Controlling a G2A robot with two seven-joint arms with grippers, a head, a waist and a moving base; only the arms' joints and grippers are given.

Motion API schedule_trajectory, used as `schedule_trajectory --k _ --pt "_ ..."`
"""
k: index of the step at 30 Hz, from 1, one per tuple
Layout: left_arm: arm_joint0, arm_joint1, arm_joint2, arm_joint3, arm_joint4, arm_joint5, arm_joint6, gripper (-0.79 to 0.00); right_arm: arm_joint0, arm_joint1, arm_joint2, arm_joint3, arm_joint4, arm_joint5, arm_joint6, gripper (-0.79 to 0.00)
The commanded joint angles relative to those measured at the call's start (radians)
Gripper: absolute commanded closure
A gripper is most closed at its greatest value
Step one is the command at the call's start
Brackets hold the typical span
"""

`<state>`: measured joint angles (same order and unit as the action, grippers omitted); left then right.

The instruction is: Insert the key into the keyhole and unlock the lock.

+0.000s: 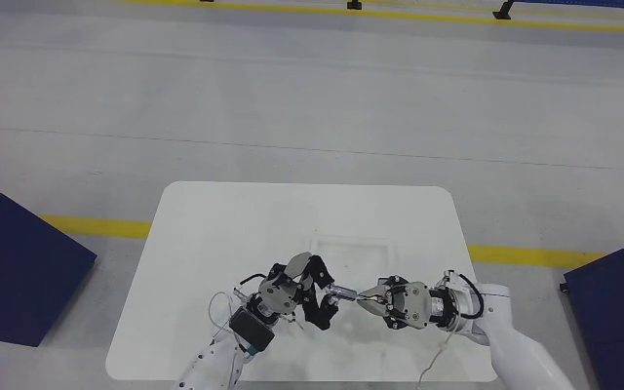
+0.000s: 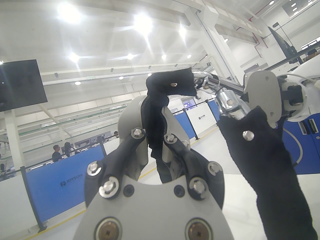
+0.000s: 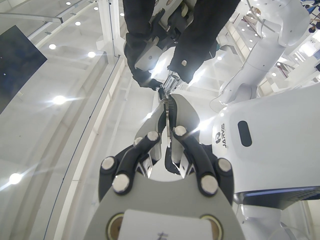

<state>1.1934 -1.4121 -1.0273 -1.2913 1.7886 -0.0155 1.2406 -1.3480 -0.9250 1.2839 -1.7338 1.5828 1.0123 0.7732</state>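
Around the chrome lock my left gripper is clamped tight. Touching the lock's keyhole end sits the key, pinched flat in my closed right gripper. Insertion looks started, though I cannot tell how deep. The unlocking turn, I judge, is not yet done.

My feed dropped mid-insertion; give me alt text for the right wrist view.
The right gripper is shut on the key, seen edge-on, its tip meeting the end of the silver lock. The black-sleeved left gripper holds the lock opposite; how deep the key sits cannot be told.
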Motion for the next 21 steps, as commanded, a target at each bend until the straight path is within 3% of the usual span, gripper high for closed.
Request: schedule_trajectory --k 1,9,21 --pt "0.000 0.000 0.001 0.000 -0.001 0.001 0.000 0.000 0.005 0.010 -0.013 -0.001 0.023 0.000 -0.012 0.000" --pt "-0.001 0.003 0.002 -0.001 0.001 0.007 0.000 0.000 0.030 0.057 -0.061 -0.006 0.115 0.000 -0.074 0.000" --pt "-0.002 0.003 0.006 -0.002 -0.019 0.009 0.008 0.000 0.020 0.055 -0.067 -0.002 0.152 -0.006 -0.096 0.000"
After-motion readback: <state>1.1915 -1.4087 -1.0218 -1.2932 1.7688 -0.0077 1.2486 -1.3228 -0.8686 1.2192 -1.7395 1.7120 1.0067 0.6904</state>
